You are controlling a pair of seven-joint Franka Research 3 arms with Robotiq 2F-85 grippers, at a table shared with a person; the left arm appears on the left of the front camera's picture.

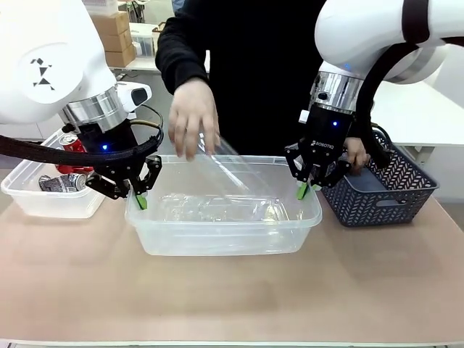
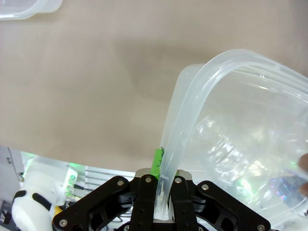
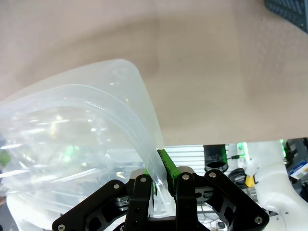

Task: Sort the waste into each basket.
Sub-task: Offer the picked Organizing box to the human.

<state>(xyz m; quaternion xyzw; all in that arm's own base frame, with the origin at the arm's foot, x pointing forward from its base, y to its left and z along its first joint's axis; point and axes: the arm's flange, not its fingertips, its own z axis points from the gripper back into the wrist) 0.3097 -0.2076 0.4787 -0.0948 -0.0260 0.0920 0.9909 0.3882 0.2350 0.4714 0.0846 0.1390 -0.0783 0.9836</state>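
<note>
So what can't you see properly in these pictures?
- Person's far hand, front view: mostly hidden behind the right gripper.
- Mesh basket, front view: its inside is blocked by its own wall and the arm.
- Cans in the left tub, front view: partly hidden by the left gripper, so no count.
- Bottles in the middle tub: clear on clear, too blurry to count.

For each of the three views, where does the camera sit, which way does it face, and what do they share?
Front: between the arms, facing the person's hand; shows left gripper, right gripper.
Left wrist: looks along the left gripper, clamped on the clear tub rim.
Right wrist: looks along the right gripper, clamped on the opposite rim.
Shared: the clear tub in all three.
</note>
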